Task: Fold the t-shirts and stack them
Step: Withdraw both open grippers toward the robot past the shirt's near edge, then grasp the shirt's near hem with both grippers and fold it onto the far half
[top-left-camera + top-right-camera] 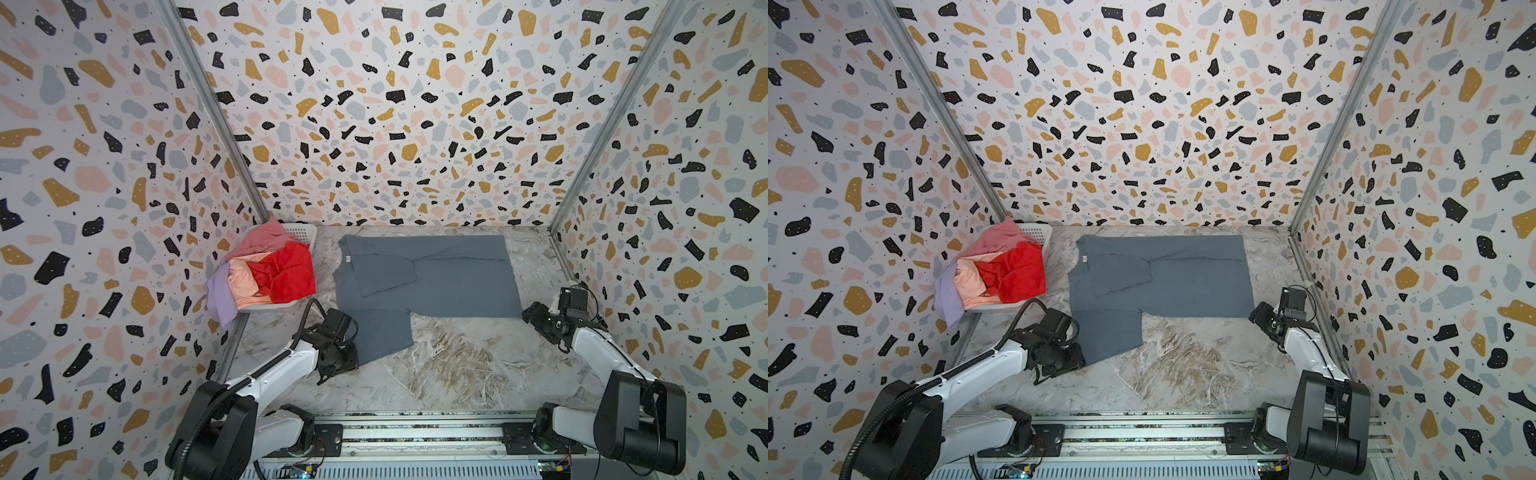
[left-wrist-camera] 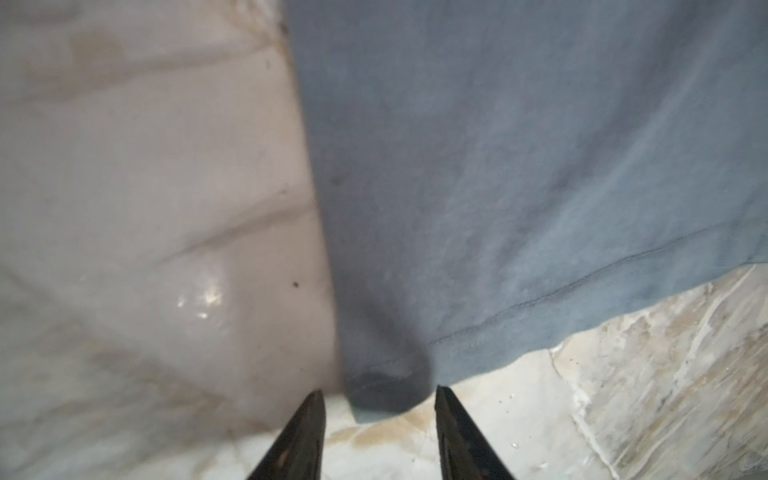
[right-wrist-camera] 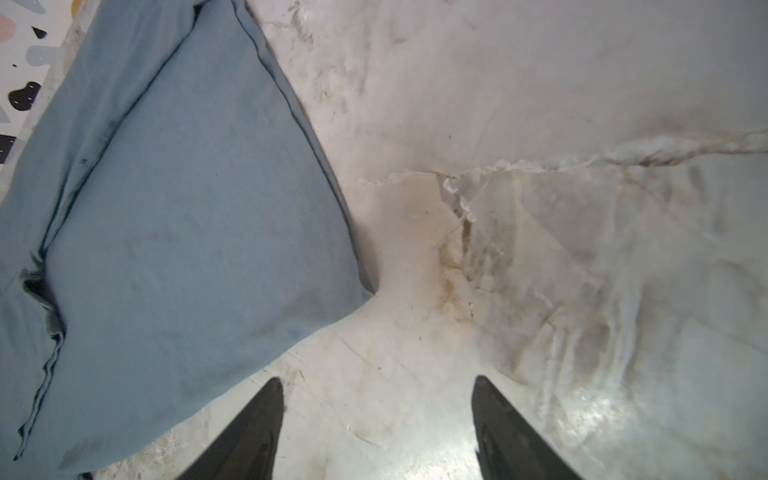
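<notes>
Lying flat on the marble table [image 1: 457, 365], centre to far side: slate grey-blue t-shirt [image 1: 436, 282], partly folded, one sleeve laid over its body and a flap reaching toward the near left.

Left gripper [image 2: 380, 392]: jaws part-way apart, straddling the near corner of that flap. The wrist view is blurred, so contact with the cloth is possible but unsure.

Right gripper [image 3: 377, 379]: jaws wide, nothing held, over bare table just beside the shirt's near-right corner.

White basket [image 1: 305, 232], far left: red t-shirt [image 1: 291, 270], dusty pink t-shirt [image 1: 266, 237], peach t-shirt [image 1: 243, 278] and lavender t-shirt [image 1: 220, 297] heaped inside, the lavender one hanging over the left rim.
</notes>
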{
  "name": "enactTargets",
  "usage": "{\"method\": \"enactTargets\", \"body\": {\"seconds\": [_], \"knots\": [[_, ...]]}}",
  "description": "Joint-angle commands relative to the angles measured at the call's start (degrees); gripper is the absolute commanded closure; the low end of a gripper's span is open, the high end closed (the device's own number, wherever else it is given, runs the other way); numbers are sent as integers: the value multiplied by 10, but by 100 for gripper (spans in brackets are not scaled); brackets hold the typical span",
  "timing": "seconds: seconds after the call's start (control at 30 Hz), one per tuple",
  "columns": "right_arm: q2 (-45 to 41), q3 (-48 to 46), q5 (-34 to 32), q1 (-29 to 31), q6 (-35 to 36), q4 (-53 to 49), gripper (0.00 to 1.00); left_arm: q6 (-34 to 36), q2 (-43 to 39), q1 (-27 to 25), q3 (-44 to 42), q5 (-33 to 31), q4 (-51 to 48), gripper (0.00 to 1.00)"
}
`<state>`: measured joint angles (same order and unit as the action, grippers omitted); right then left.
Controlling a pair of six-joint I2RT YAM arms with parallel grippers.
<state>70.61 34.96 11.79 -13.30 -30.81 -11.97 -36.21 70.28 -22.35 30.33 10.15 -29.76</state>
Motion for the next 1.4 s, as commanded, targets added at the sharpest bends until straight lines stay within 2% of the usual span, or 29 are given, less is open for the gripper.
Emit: {"method": "enactTargets", "body": {"seconds": [0.0,0.1,0.23,0.3,0.63,0.83,0.97,1.13,1.23,1.37], "knots": [[-13,-7,5,-13,2,-9,28,0,49,-14,-3,5,13,63],[-3,-14,21,-21,5,-6,28,-5,51,-19,4,6,14,83],[17,-19,51,-21,4,11,28,-13,31,-19,10,2,15,100],[34,-22,72,-19,-1,26,29,-13,29,-19,15,2,16,100],[115,3,70,3,-23,83,33,-22,-13,-19,28,-10,12,100],[200,34,77,23,-49,92,47,-25,-29,-19,31,-21,2,100],[213,32,55,35,-70,97,73,-19,-51,-19,43,-36,-4,100],[210,31,59,38,-71,108,94,-10,-81,-19,72,-79,-34,100],[179,34,49,39,-59,85,100,-25,-106,-19,74,-69,-60,100],[114,33,35,39,-30,23,100,-58,-160,-20,63,-31,-96,100]]}}
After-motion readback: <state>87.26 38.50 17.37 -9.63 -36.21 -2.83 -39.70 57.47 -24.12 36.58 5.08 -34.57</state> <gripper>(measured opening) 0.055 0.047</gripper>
